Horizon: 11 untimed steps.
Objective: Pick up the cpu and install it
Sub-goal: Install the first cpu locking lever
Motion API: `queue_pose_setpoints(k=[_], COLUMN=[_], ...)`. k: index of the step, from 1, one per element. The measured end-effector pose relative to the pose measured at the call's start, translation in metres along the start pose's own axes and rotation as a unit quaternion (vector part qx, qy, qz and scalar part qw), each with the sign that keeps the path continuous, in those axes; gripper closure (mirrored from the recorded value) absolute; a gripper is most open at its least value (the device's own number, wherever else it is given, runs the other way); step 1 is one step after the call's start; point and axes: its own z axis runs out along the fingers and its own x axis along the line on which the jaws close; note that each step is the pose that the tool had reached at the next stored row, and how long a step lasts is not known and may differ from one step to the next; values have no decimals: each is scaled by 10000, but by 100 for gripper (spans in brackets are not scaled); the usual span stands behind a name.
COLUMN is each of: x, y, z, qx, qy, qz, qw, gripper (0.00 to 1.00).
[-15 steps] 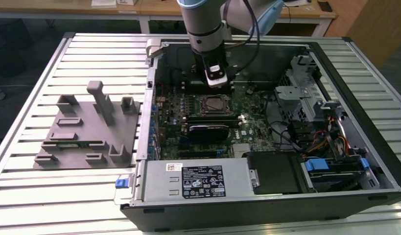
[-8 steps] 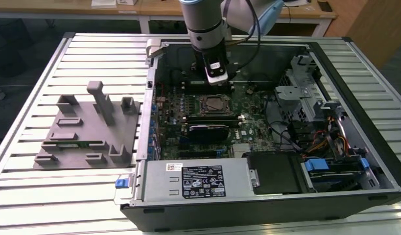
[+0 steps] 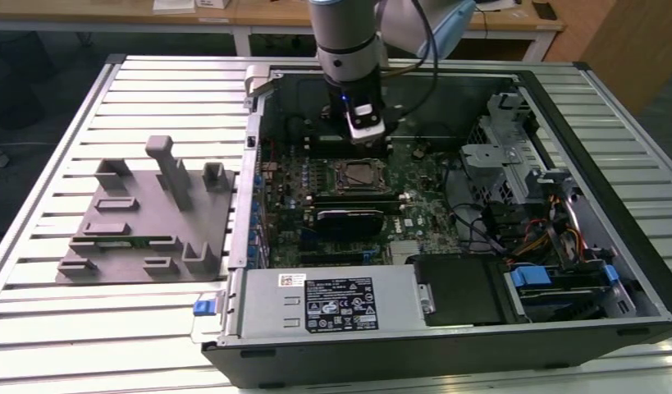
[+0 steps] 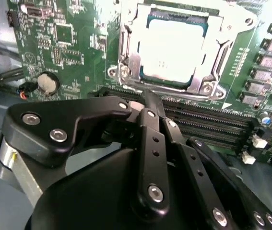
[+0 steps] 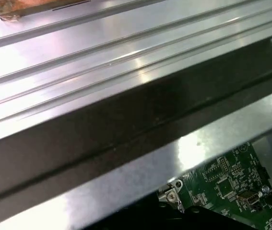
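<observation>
On the green motherboard [image 4: 73, 43], the cpu [image 4: 174, 48], pale silver and square, sits in its metal-framed socket [image 4: 126, 57], just beyond the black gripper [image 4: 147, 103], fingers together, empty.

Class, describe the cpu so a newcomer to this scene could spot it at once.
Find the open computer case on the slatted table, then the green motherboard inside. The cpu sits in the metal socket frame beside the black memory slots: a flat, pale silver square.

A workshop or lab bench; ribbed aluminium table [image 3: 95, 328]; opened computer case [image 3: 445, 345] lying flat; grey parts fixture [image 3: 139, 222]; wooden desks [image 3: 259, 16] behind.
</observation>
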Motion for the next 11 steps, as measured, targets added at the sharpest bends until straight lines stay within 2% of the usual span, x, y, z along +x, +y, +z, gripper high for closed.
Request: queue_pose_setpoints(k=[2,3,5,6,8,11], x=[-21,-32,-53,-62,-81,-109], y=[9,14,22,20,8,-19], z=[5,9,16,18,19,21], qx=[100,152,227,249,279,304], qy=[37,74,183,229,291,345], qz=[-12,-15,-14,-12,-8,-6], qw=[9999,9999,9996,9994,9992,9989], gripper=[89,89,89,89,89,89])
